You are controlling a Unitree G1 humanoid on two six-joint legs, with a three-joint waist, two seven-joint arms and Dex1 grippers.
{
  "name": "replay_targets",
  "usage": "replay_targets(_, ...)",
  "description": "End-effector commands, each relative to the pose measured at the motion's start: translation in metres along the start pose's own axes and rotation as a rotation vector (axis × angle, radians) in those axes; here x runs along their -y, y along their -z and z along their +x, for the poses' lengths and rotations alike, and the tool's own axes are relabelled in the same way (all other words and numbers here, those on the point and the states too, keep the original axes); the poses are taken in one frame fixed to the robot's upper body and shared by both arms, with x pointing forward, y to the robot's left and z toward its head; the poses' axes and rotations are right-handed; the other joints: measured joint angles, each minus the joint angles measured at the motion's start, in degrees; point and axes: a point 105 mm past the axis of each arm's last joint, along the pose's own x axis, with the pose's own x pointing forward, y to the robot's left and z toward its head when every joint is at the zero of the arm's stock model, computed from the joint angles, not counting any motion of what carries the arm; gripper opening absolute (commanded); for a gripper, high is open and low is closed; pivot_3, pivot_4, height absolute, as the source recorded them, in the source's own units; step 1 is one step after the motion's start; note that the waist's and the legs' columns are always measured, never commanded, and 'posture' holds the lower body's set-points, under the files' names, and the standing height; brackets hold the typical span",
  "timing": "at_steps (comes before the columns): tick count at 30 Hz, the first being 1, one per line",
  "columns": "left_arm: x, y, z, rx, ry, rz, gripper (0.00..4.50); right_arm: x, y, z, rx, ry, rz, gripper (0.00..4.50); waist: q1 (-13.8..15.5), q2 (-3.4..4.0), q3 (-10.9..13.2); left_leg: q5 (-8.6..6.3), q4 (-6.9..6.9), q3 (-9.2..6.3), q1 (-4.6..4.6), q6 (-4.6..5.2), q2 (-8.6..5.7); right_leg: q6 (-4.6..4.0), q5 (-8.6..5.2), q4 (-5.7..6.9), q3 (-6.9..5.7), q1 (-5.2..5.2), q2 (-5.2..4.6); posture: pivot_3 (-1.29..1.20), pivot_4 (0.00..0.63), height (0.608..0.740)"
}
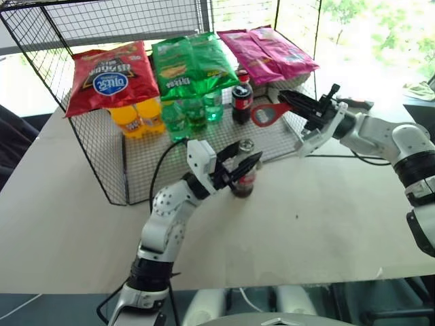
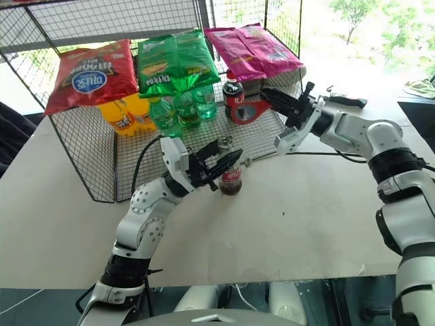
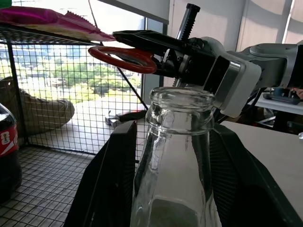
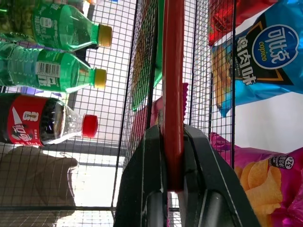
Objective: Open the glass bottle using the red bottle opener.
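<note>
The bottle (image 1: pixel 244 178) stands upright on the pale tabletop near the centre of the head view, just in front of the wire rack; slim clear glass, dark drink in its lower part, a red label, its mouth open and capless in the left wrist view; the opener (image 1: pixel 270 113), flat and red with a ring head, hangs in the air right of centre, above and apart from the bottle, ring end towards the rack.

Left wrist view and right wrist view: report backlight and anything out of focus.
Left wrist view: daylight through the mesh and window behind backlights the glass bottle, whose rim catches highlights; the black fingers of the left pincer beside it are dark; the red bottle opener above stays clear. Right wrist view: bright sky behind the wire shelf; the opener's handle, clamped in the right pincer, looks soft.
</note>
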Motion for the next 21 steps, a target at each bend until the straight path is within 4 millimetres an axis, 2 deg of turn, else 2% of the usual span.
replay_targets(1, 0.006, 0.020, -0.004, -0.071, 0.013, -0.062, 1.72, 0.020, -0.003, 0.003, 0.002, 0.135, 0.077, 0.00, 0.14, 0.00, 0.00, 0.00, 0.01, 0.00, -0.01, 0.00, 0.00, 0.00, 0.00, 0.00, 0.00, 0.00, 0.00, 0.00, 0.150, 0.740)
replay_targets(6, 0.006, 0.019, -0.005, -0.069, 0.008, -0.061, 1.72, 0.015, -0.003, 0.000, -0.049, 0.177, 0.229, 0.00, 0.14, -0.01, 0.00, 0.00, 0.12, -0.01, -0.01, 0.00, -0.01, 0.01, 0.01, 0.03, -0.01, 0.06, 0.00, 0.00, 0.150, 0.740)
replay_targets(13, 0.007, 0.016, -0.005, -0.050, 0.009, -0.058, 1.72, -0.011, -0.011, -0.005, -0.152, 0.183, 0.560, 0.00, 0.06, -0.01, 0.00, 0.00, 0.14, -0.04, 0.00, 0.01, 0.02, 0.01, 0.01, 0.05, -0.05, 0.09, 0.01, 0.00, 0.150, 0.740)
replay_targets(18, 0.005, 0.012, -0.006, -0.039, -0.001, -0.053, 1.72, -0.021, -0.015, -0.010, -0.204, 0.181, 0.682, 0.00, 0.06, -0.01, 0.00, -0.02, 0.18, -0.04, -0.02, 0.03, 0.01, 0.01, 0.01, 0.06, -0.04, 0.08, -0.01, 0.00, 0.150, 0.740)
replay_targets(21, 0.004, 0.011, -0.006, -0.035, -0.009, -0.041, 2.97, -0.026, -0.018, -0.012, -0.230, 0.183, 0.738, 0.00, 0.03, 0.00, 0.01, -0.01, 0.18, -0.05, -0.01, 0.03, 0.02, 0.01, 0.01, 0.10, -0.04, 0.06, 0.01, 0.00, 0.150, 0.740)
